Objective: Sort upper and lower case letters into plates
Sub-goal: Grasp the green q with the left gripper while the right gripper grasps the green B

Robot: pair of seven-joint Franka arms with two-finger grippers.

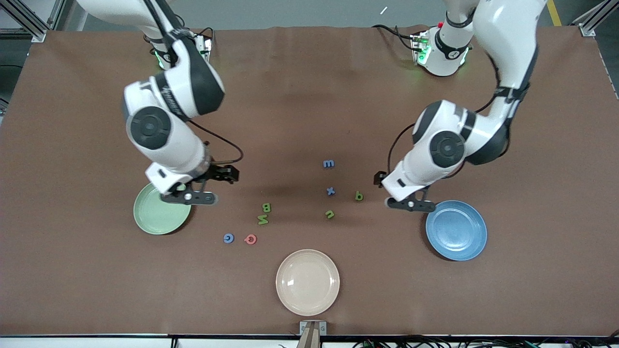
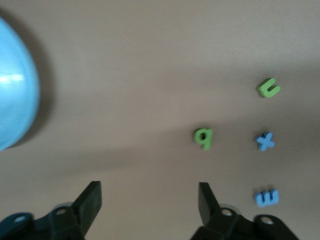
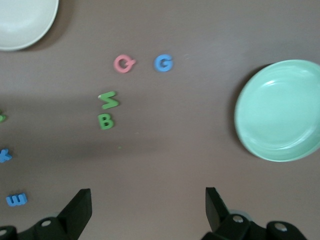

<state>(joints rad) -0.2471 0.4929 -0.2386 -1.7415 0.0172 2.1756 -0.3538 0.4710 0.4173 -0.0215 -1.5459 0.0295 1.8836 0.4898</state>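
Right gripper: fingers spread apart, nothing between them; hovers over bare table beside the mint green plate, at centre-left of the front view.
Left gripper: fingers spread apart, nothing held; hovers over bare table at centre-right of the front view, just above the blue plate.
Mint green plate: lower-left area of the front view, toward the right arm's end of the table; no letters in it; also in the right wrist view.
Blue plate: lower-right area of the front view, toward the left arm's end; no letters in it; its edge shows in the left wrist view.
Cream plate: bottom centre of the front view, nearest the camera.
Uppercase group: green B close to green N; blue G and red Q side by side, nearer the camera.
Lowercase group: blue m, blue x, green q, green u, all at frame centre, well apart from both plates.
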